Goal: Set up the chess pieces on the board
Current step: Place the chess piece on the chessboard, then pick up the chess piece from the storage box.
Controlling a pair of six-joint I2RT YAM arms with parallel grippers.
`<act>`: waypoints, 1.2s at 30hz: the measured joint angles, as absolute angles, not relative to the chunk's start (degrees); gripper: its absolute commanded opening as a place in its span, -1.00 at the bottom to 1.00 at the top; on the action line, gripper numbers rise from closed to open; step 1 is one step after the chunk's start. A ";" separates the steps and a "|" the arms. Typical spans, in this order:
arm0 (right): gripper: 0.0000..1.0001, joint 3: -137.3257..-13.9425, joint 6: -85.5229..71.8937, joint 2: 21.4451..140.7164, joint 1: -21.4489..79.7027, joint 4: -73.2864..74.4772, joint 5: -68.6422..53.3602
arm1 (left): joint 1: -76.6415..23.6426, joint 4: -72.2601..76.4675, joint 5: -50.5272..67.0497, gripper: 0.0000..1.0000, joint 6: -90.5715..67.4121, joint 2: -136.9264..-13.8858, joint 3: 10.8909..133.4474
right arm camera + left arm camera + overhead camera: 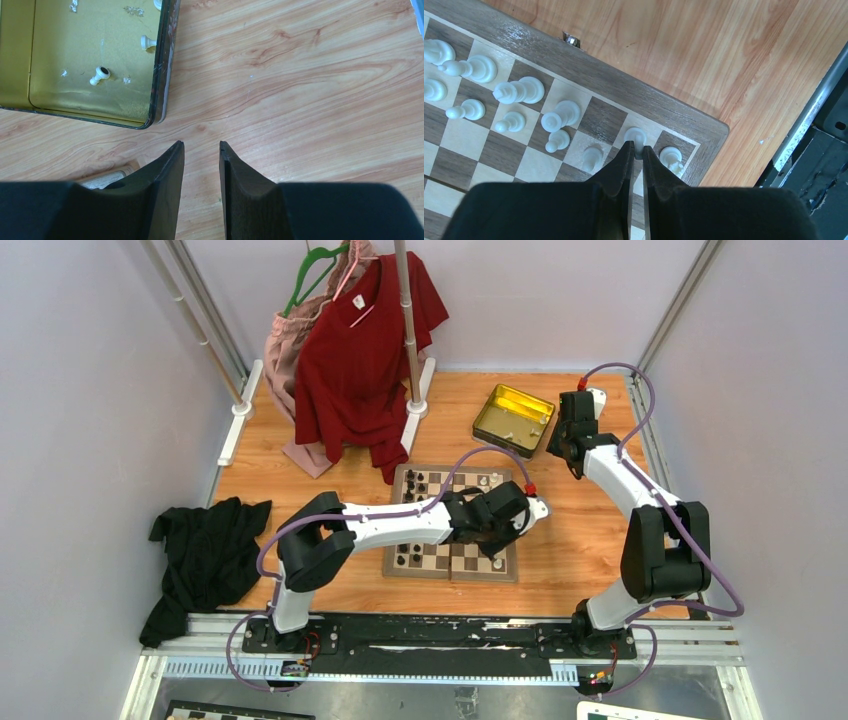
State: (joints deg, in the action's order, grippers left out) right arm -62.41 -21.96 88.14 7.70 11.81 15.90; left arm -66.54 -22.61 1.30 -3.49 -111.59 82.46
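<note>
The board [468,566] lies mid-table. My left gripper [495,540] hangs over its near right corner. In the left wrist view the gripper [637,148] is shut on a white chess piece [635,136], which stands on a light edge-row square of the board [594,75], next to a white knight [670,157] on the corner square. Several white pieces [519,91] stand in two rows along that edge. My right gripper [568,445] [201,145] is open and empty above bare wood beside the gold tin [165,60]. Three white pieces [100,75] lie in the tin.
The gold tin [512,418] sits behind the board at the right. A garment stand with a red shirt [365,350] is at the back left. A black cloth [205,550] lies at the left edge. Black pieces [415,483] stand on the board's left side.
</note>
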 measured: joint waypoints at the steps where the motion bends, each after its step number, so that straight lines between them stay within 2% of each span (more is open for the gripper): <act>1: -0.28 -62.41 -21.96 88.14 7.70 11.81 15.88 | -66.54 -22.61 1.30 -0.62 -3.49 -111.57 82.41; 3: -0.28 -62.41 -21.96 88.14 7.70 11.81 15.84 | -66.54 -22.59 1.30 -0.40 -3.51 -111.46 82.21; 6: -0.28 -62.41 -21.96 88.14 7.70 11.81 15.68 | -66.52 -22.59 1.28 -0.19 -3.53 -111.39 82.04; 12: -0.28 -62.41 -21.93 88.14 7.70 11.81 15.55 | -66.50 -22.63 1.19 -0.02 -3.60 -111.37 81.95; 25: -0.27 -65.28 -21.41 88.44 7.70 12.29 14.94 | -66.48 -26.55 -2.96 0.01 -2.50 -108.57 85.17; 30: -0.23 -74.50 -19.44 92.95 7.70 14.46 13.52 | -66.35 -28.73 -8.19 0.07 -2.37 -103.26 89.27; 36: -0.21 -92.55 -16.01 105.67 7.70 19.94 10.92 | -64.42 -30.15 -14.37 0.10 -4.64 -94.76 90.11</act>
